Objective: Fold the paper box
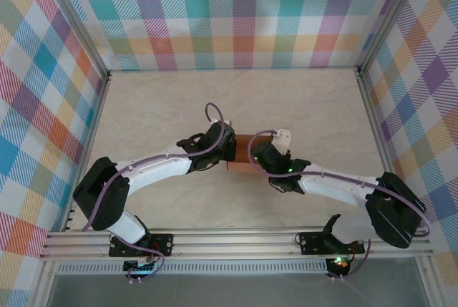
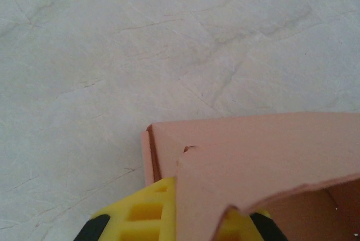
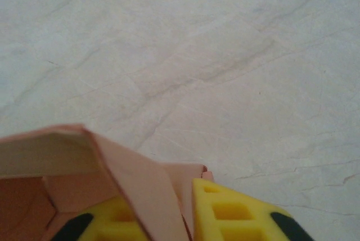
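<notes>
Top view: box (image 1: 243,153) sits mid-worktop (image 1: 164,106), between the two arms and touching both. The left gripper (image 1: 227,151) meets its left end and the right gripper (image 1: 256,155) its right end. From here I read it as a raised shape, not a flat sheet, but the arms hide the detail. Left wrist view: a side wall with a curved cut edge stands up between the yellow fingers (image 2: 140,216), so I take this gripper as pressed together on that wall. A doubled corner fold shows just beyond it, and an open hollow lies to the right. Right wrist view: another wall runs up between the fingers (image 3: 230,213), with the open inside of the box at the left. Whether this gripper is clamping the card or merely straddling it I cannot tell. Judgement: roughly midway. The walls are up and at least one corner is folded over, but the top is open. Left to do, I think: tuck the remaining flaps and close it.
</notes>
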You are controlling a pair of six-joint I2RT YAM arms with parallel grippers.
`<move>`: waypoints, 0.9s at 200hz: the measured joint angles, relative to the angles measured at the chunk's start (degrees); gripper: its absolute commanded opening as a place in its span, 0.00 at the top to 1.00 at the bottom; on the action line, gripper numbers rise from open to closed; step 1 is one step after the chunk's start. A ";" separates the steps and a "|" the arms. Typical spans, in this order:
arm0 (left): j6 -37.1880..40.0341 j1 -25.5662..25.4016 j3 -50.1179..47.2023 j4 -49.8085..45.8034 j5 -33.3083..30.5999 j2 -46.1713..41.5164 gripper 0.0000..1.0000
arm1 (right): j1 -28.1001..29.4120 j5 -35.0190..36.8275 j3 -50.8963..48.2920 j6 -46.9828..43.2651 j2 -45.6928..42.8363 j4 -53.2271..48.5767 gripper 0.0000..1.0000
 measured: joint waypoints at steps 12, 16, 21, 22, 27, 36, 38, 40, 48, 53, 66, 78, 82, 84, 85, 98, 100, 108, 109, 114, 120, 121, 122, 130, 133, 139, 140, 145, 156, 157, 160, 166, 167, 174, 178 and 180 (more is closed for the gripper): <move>-0.02 0.00 -0.17 0.52 -0.63 -0.22 1.00 | 0.00 -0.15 -0.26 -0.52 -1.18 0.15 0.71; -0.02 0.00 -0.17 0.59 -0.79 -0.26 1.00 | 0.00 -0.15 -0.33 -0.96 -1.51 0.20 0.70; 0.00 0.00 -0.26 0.74 -1.05 -0.31 1.00 | 0.00 -0.17 -0.44 -1.07 -1.97 0.22 0.69; -0.02 0.00 -0.28 0.81 -1.09 -0.33 1.00 | 0.00 -0.15 -0.48 -1.18 -2.08 0.24 0.68; 0.00 0.00 -0.42 0.94 -1.22 -0.35 1.00 | 0.00 -0.17 -0.59 -1.33 -2.51 0.28 0.67; -0.02 0.00 -0.61 1.11 -1.62 -0.37 1.00 | 0.00 -0.17 -0.83 -1.81 -3.13 0.33 0.67; -0.02 0.00 -0.66 1.16 -1.64 -0.37 1.00 | 0.00 -0.17 -0.87 -1.84 -3.26 0.33 0.67; -0.02 0.00 -0.68 1.25 -1.73 -0.37 1.00 | 0.00 -0.17 -0.94 -1.88 -3.34 0.33 0.67; -0.04 0.00 -0.76 1.51 -1.99 -0.37 1.00 | 0.00 -0.17 -1.16 -2.21 -3.63 0.39 0.62; -0.04 0.00 -0.81 1.62 -2.08 -0.37 1.00 | 0.00 -0.24 -1.27 -2.27 -3.67 0.42 0.61; -0.04 0.00 -0.81 1.88 -2.19 -0.37 1.00 | 0.00 -0.50 -1.57 -2.49 -3.65 0.46 0.60; -0.04 0.00 -0.81 2.05 -2.25 -0.37 1.00 | 0.00 -0.70 -1.97 -2.60 -3.67 0.50 0.59; -0.04 0.00 -0.81 2.08 -2.34 -0.37 1.00 | 0.00 -0.81 -2.14 -2.62 -3.67 0.50 0.59; -0.04 0.00 -0.81 2.08 -2.40 -0.37 1.00 | 0.00 -0.81 -2.23 -2.64 -3.67 0.50 0.59; -0.04 0.00 -0.81 2.08 -2.43 -0.37 1.00 | 0.00 -0.81 -2.25 -2.67 -3.67 0.50 0.59; -0.04 0.00 -0.81 2.12 -2.60 -0.37 1.00 | 0.00 -0.85 -2.91 -2.78 -3.96 0.48 0.58; -0.04 0.00 -0.81 2.14 -2.60 -0.37 1.00 | 0.00 -0.87 -3.06 -2.86 -4.07 0.48 0.57; -0.02 0.00 -0.81 2.16 -2.62 -0.37 1.00 | 0.00 -1.01 -3.58 -3.15 -4.70 0.44 0.56; -0.04 0.00 -0.81 2.16 -2.62 -0.37 1.00 | 0.00 -1.01 -3.65 -3.17 -4.76 0.44 0.55; -0.04 -0.02 -0.81 2.16 -2.64 -0.37 1.00 | 0.00 -1.03 -4.07 -3.50 -5.38 0.46 0.54; -0.02 -0.02 -0.81 2.19 -2.64 -0.37 1.00 | 0.00 -1.09 -4.57 -3.72 -6.27 0.46 0.53; -0.02 -0.02 -0.81 2.19 -2.64 -0.35 1.00 | 0.00 -1.09 -4.63 -3.80 -6.38 0.48 0.53; -0.04 -0.02 -0.81 2.16 -2.67 -0.37 1.00 | 0.00 -1.09 -4.74 -3.93 -6.62 0.48 0.53; -0.02 -0.07 -0.81 2.19 -2.82 -0.33 1.00 | 0.00 -1.20 -5.35 -4.17 -7.91 0.48 0.52; -0.02 -0.09 -0.81 2.19 -2.86 -0.31 1.00 | 0.00 -1.22 -5.64 -4.35 -8.55 0.50 0.51; -0.02 -0.13 -0.81 2.19 -3.06 -0.31 1.00 | 0.00 -1.29 -6.10 -4.81 -9.60 0.66 0.51; -0.02 -0.13 -0.81 2.19 -3.06 -0.28 1.00 | 0.00 -1.36 -6.23 -4.90 -9.86 0.70 0.50; -0.02 -0.22 -0.81 2.21 -3.23 -0.24 1.00 | 0.00 -1.49 -6.71 -5.31 -10.88 0.85 0.49; -0.02 -0.35 -0.81 2.32 -3.54 -0.09 1.00 | 0.00 -1.90 -8.11 -6.54 -13.25 1.70 0.48; 0.00 -0.37 -0.81 2.32 -3.56 -0.09 1.00 | 0.00 -1.92 -8.20 -6.62 -13.42 1.73 0.48; -0.02 -0.44 -0.81 2.38 -3.67 -0.04 1.00 | 0.00 -2.10 -8.61 -6.84 -14.12 1.95 0.47; 0.00 -0.48 -0.81 2.47 -3.74 0.04 1.00 | 0.00 -2.29 -9.40 -7.50 -15.47 2.32 0.46; 0.00 -0.52 -0.81 2.51 -3.80 0.09 1.00 | 0.00 -2.38 -9.62 -7.67 -15.82 2.49 0.46; 0.02 -0.66 -0.81 2.67 -4.13 0.24 1.00 | 0.00 -2.67 -10.45 -8.50 -17.33 2.95 0.46; 0.02 -0.74 -0.81 2.73 -4.31 0.35 1.00 | 0.00 -2.78 -10.97 -9.16 -18.36 3.26 0.46; 0.02 -0.79 -0.81 2.82 -4.44 0.42 1.00 | 0.00 -2.86 -11.21 -9.40 -18.88 3.37 0.46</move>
